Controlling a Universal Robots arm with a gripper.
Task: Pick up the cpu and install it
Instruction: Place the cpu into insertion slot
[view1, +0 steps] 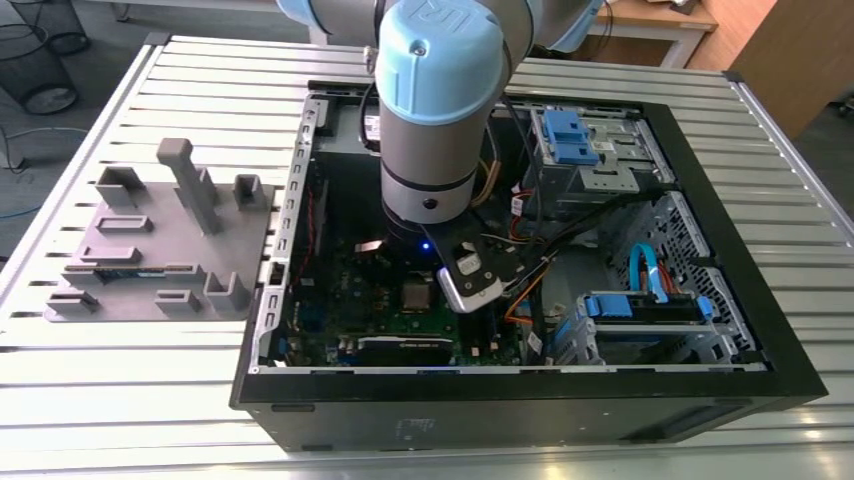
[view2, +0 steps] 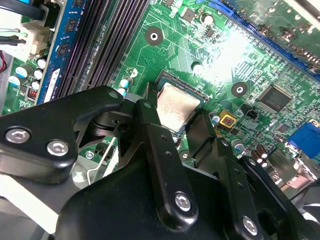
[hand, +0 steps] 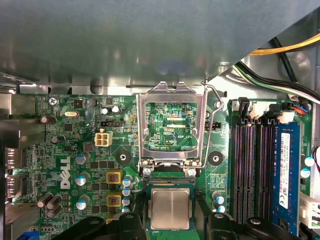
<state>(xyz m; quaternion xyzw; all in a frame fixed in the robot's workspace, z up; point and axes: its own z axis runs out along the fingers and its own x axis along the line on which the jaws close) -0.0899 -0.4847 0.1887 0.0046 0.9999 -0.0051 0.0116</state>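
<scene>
The cpu (hand: 170, 207) is seen seated in the mobo socket (hand: 170, 181), flanked by the pincer (view2: 176, 105); clamped or merely beside can't be told. The load plate (hand: 172, 97) is seen flipped open, so locking isn't done. In the exterior view the PC case (view1: 747, 200) is set at 3 o'clock of the fixture tray (view1: 147, 250).

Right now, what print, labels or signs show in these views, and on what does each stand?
White logo: on the motherboard, seen in the first wrist view; left unquoted.
Small white lettering: on the board inside the raised socket bracket; too small to read surely.
White sticker: on the memory stick; too small to read.
The cpu: no readable marking on its metal top.
</scene>
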